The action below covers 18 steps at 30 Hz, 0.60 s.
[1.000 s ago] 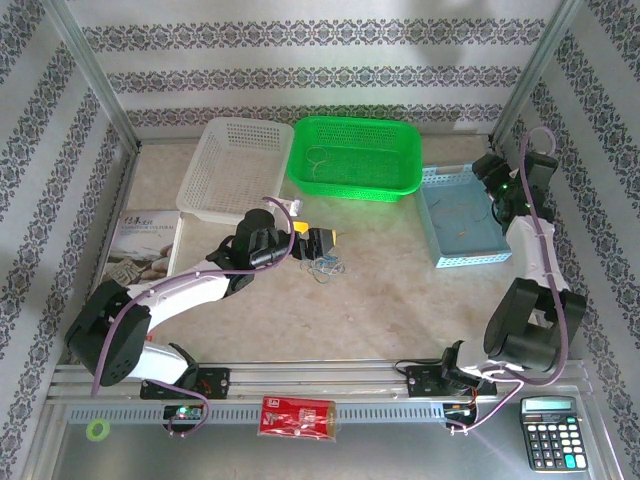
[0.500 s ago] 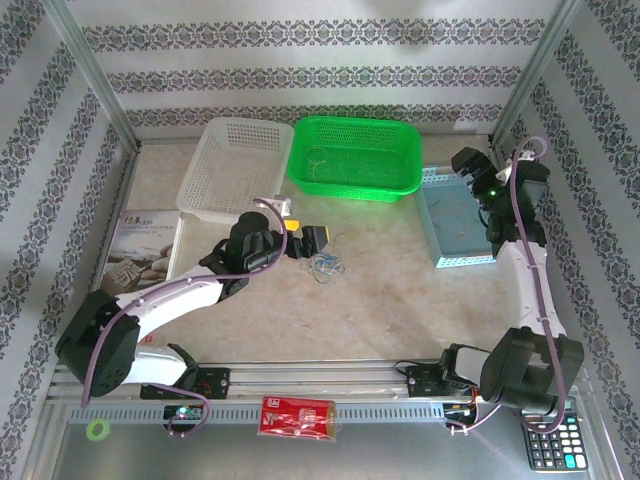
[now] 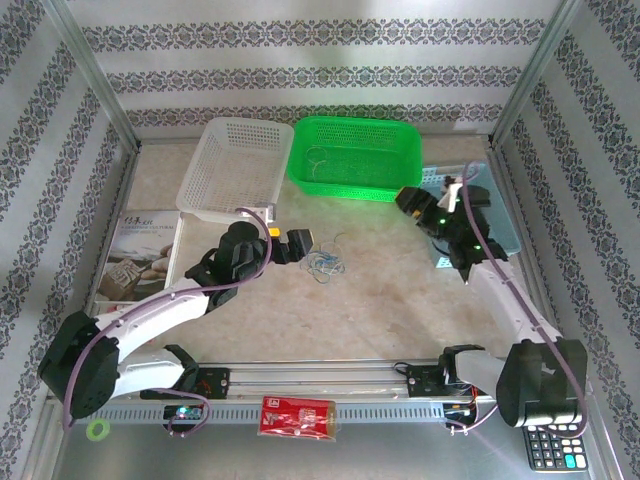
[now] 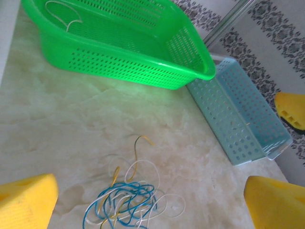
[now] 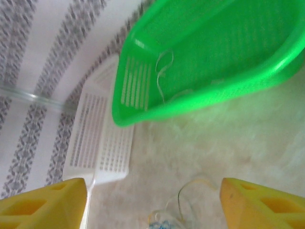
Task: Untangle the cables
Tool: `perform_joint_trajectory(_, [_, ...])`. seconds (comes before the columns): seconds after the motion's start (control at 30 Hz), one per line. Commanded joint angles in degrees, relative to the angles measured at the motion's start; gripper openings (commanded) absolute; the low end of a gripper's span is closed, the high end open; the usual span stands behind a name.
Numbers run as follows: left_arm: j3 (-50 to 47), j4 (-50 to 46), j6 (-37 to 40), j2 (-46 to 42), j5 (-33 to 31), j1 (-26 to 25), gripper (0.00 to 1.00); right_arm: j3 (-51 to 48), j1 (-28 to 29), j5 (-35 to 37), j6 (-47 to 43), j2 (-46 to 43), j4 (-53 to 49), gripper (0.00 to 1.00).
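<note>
I have the left gripper [image 3: 300,243] well above the table [image 3: 400,300], and its yellow fingers [image 4: 26,198] are spread wide with nothing between them. The cables [image 4: 126,200] sit just ahead of it in a loose knot of blue, white and yellowish loops, flat on the tabletop, with one yellowish end curling up away from the tool. Beyond the knot, further out from this gripper, is the green basket [image 4: 143,62] with a single cream wire [image 4: 66,19] lying in it. The blue basket [image 4: 238,119] is off to its right. On the right gripper [image 3: 412,200] the jaws are also parted and hold nothing. From its wrist camera, the knot peeks in low between the fingertips [image 5: 43,202], the green basket is ahead, and the white basket [image 5: 100,138] sits beside that to the left.
</note>
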Motion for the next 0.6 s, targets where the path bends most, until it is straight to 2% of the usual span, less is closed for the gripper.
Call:
perform_joint_trajectory(0.0, [2.8,-6.5,1.3,-0.3,-0.8,-0.3,1.00,-1.9,5.0,2.2,-1.0,2.2,2.1,0.70])
perform_joint_trajectory(0.1, [5.6,-8.7,4.4,1.7,1.4,-0.3,1.00,-2.8,9.2,5.3,-1.4,3.9,2.1,0.68])
perform_joint_trajectory(0.23, [11.4,-13.6,8.4,7.5,4.1,-0.4,1.00,-4.1,12.2,8.2,-1.5,5.1,2.3,0.68])
perform_joint_trajectory(0.4, [20.7,-20.1,11.8,18.1,7.0,-0.9,1.00,-6.2,12.4,10.7,-1.3,4.0,2.1,0.67])
perform_joint_trajectory(0.57, [28.6,-24.2,15.0,27.9,6.9,-2.0,1.00,-6.8,11.7,11.4,-1.8,1.7,0.3,0.68])
